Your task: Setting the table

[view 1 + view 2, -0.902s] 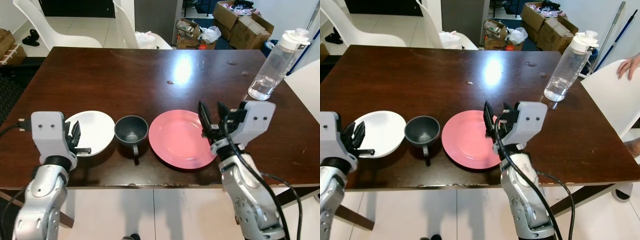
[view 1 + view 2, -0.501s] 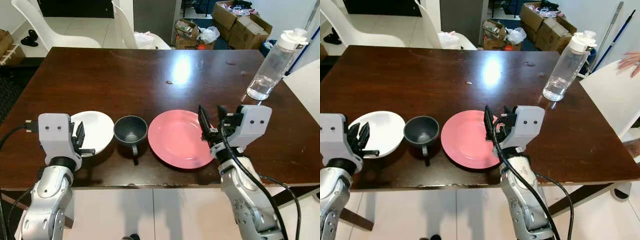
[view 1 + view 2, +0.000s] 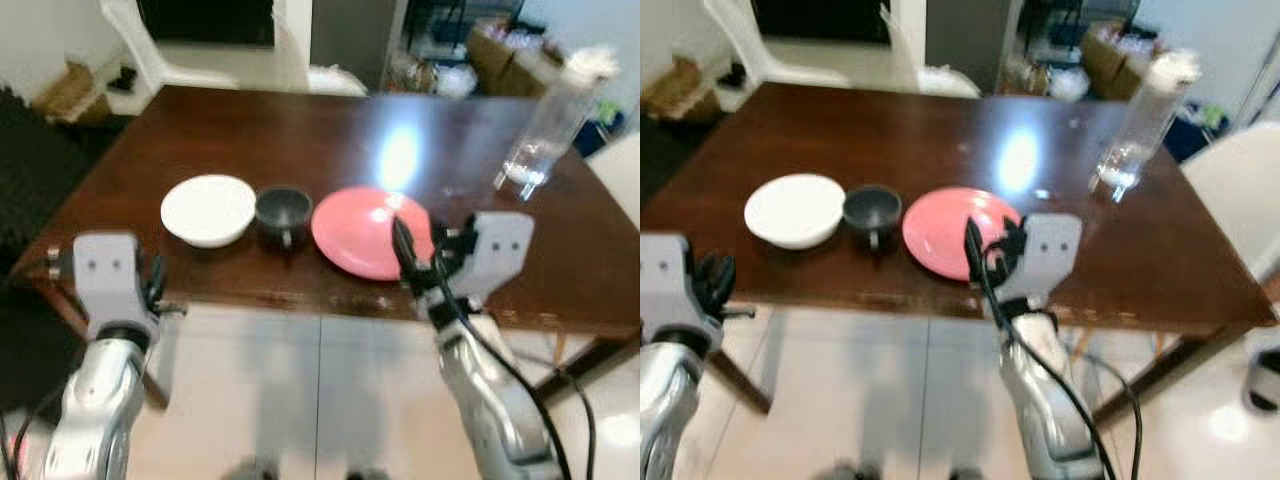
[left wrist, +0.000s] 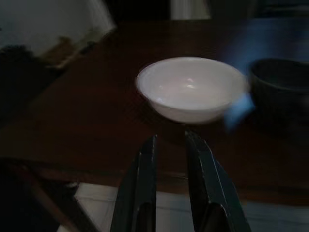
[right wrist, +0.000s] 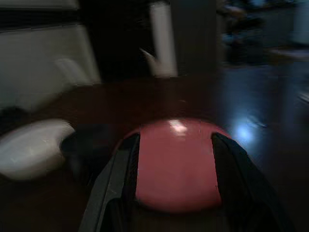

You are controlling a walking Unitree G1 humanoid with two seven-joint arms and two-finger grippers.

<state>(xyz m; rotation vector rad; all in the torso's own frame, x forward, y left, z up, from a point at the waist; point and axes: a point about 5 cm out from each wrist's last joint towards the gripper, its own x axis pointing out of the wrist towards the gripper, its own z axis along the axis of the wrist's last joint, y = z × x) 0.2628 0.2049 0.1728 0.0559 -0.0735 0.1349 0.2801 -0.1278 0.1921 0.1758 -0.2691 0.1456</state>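
A white bowl [image 3: 208, 208], a dark cup [image 3: 284, 211] and a pink plate [image 3: 368, 232] stand in a row near the front edge of the dark wooden table [image 3: 230, 130]. My left gripper [image 3: 158, 295] hangs off the table's front edge, over the floor; in the left wrist view my left gripper [image 4: 170, 140] points at the white bowl [image 4: 190, 89], open by a narrow gap and empty. My right gripper [image 3: 420, 255] is at the table edge just short of the plate; in the right wrist view my right gripper [image 5: 174, 137] is wide open, framing the pink plate [image 5: 176, 164].
A clear water bottle [image 3: 545, 130] stands at the table's right side. White chairs [image 3: 150, 40] and cardboard boxes [image 3: 495, 45] lie beyond the table. Pale tiled floor [image 3: 300, 400] spreads below my arms. The picture is blurred.
The whole view has pulled back from the table, so the camera has moved. Both grippers, held over the tabletop before, now sit at or off its front edge.
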